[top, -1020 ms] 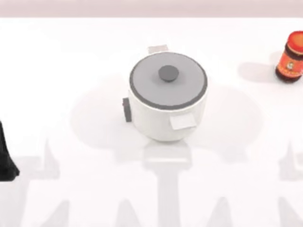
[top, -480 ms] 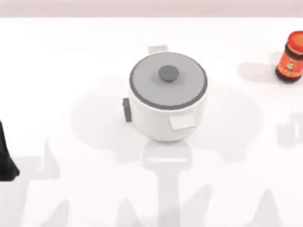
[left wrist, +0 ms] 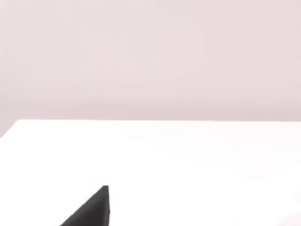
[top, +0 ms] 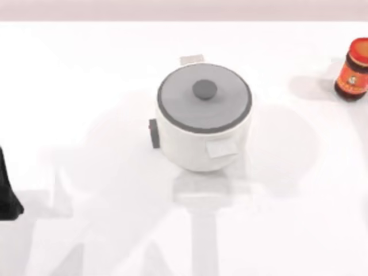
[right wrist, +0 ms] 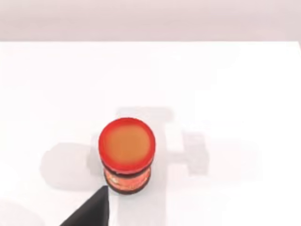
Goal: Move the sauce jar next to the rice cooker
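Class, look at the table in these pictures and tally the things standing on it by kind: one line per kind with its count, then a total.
Rice cooker, white with a grey lid: 1
Sauce jar, dark glass with a red-orange lid: 1
Total: 2

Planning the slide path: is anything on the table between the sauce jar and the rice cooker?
Nothing visible. The small dark-glass sauce jar with the red-orange lid stands at the table's right edge, and only bare white tabletop separates it from the large white rice cooker.
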Robot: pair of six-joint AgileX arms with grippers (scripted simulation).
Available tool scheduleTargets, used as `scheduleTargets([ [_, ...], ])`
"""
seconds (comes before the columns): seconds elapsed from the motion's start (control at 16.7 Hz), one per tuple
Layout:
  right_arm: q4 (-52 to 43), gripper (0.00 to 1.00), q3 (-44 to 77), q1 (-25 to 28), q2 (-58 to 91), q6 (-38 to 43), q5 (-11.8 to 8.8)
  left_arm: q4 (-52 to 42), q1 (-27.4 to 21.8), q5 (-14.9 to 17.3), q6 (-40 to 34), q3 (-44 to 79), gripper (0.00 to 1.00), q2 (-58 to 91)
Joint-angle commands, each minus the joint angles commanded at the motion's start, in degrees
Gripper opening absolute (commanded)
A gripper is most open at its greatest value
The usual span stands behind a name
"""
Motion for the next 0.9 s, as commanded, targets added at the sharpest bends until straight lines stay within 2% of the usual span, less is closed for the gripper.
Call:
scheduleTargets([
  [0.24,-8.07,1.0,24.46,0.77,22.9,-2.09,-0.84,0.0,0.0,0.0,0.0,0.0,1.0,0.0],
  [0.42,-14.48,1.0,37.56,1.75,38.55,-3.95,-1.57,0.0,0.0,0.0,0.0,0.0,1.0,0.0],
  [0.66,-23.11,1.0,47.11,3.21,53.99,-6.29,-2.52,0.0,0.0,0.0,0.0,0.0,1.0,0.0],
  [0.9,-28.02,1.0,49.7,4.01,60.07,-7.49,-3.01,0.0,0.0,0.0,0.0,0.0,1.0,0.0],
])
